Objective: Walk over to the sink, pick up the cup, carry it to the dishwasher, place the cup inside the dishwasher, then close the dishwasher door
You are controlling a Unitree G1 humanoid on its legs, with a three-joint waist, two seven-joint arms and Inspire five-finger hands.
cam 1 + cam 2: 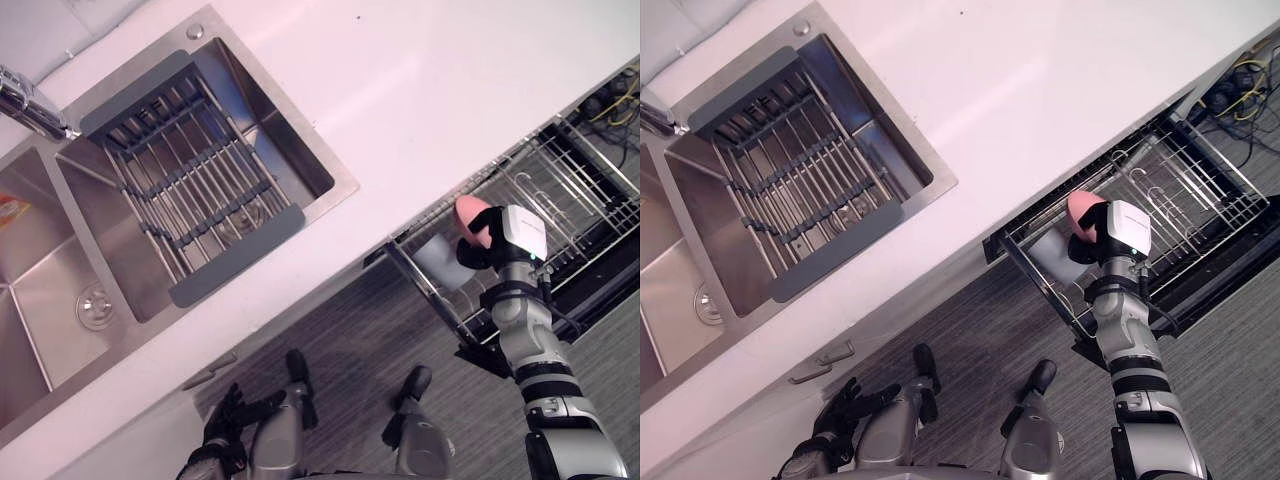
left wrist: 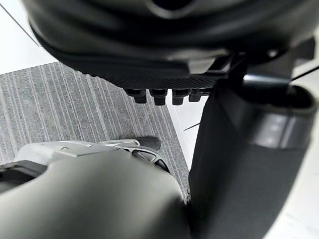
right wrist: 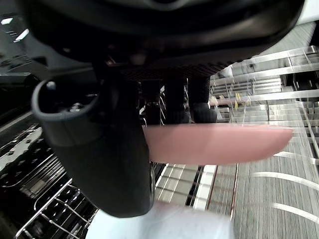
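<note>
— Where is the cup sitting right now?

— The right hand is holding it over the near corner of the pulled-out dishwasher rack, close to where the rack is meeting the countertop edge. In the right wrist view the thumb is pressing one side of the pink wall and the fingers are curling round the other.

— Is it touching the wires?

— I cannot tell. A pale flat-sided thing is lying in that same corner just below the cup, so room there is looking tight. The far half of the rack, with its rows of prongs, is lying open.

— And the rack's front rail?

— It is running just beside the forearm, with grey carpet spreading wide on the near side of it.

— What is the left hand doing?

— It is hanging low over the carpet, near the cabinet front, with its fingers loosely spread and gripping nothing.

— Anything by the sink?

— It is sitting well apart from the cup, with a grey-edged slatted rack lying across one basin and the tap reaching in from the far rim.
</note>
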